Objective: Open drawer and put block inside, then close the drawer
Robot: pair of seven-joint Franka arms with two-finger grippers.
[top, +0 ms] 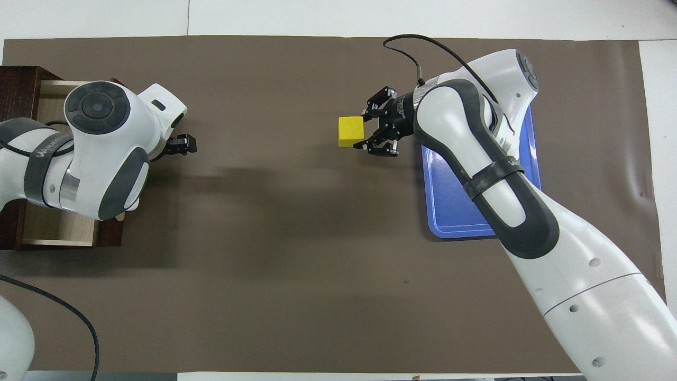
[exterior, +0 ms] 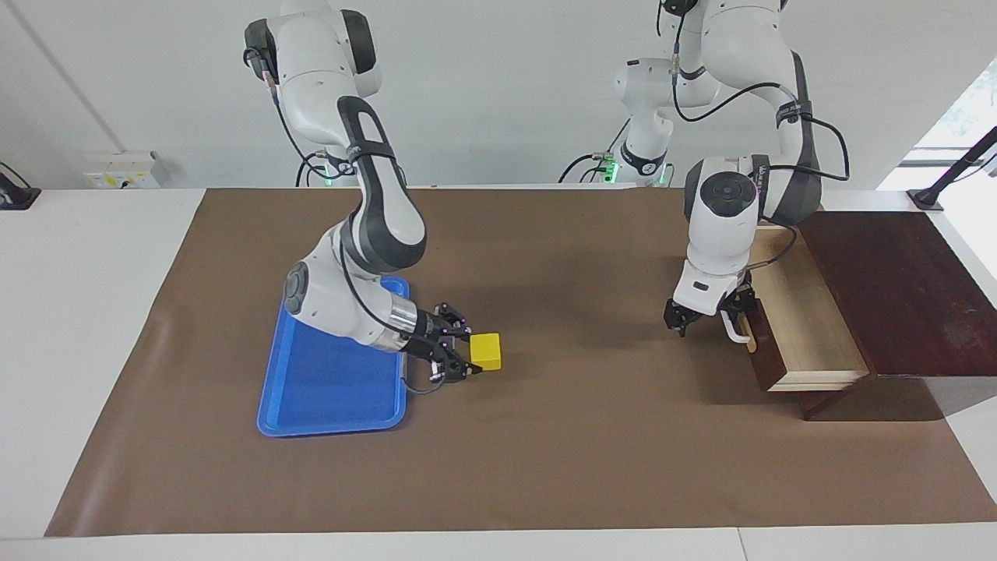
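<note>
My right gripper (exterior: 470, 355) (top: 364, 131) is shut on the yellow block (exterior: 487, 351) (top: 351, 132). It holds the block in the air over the brown mat, just off the blue tray's edge toward the left arm's end. The dark wooden box (exterior: 896, 288) (top: 18, 84) stands at the left arm's end. Its drawer (exterior: 806, 312) (top: 55, 108) is pulled out and shows a pale, empty interior. My left gripper (exterior: 705, 319) (top: 180, 144) is open at the drawer's front, with the white bar handle (exterior: 731, 327) between its fingers.
The blue tray (exterior: 327, 382) (top: 455, 211) lies empty on the brown mat (exterior: 545, 452) at the right arm's end, partly under the right arm in the overhead view. Bare mat stretches between the block and the drawer.
</note>
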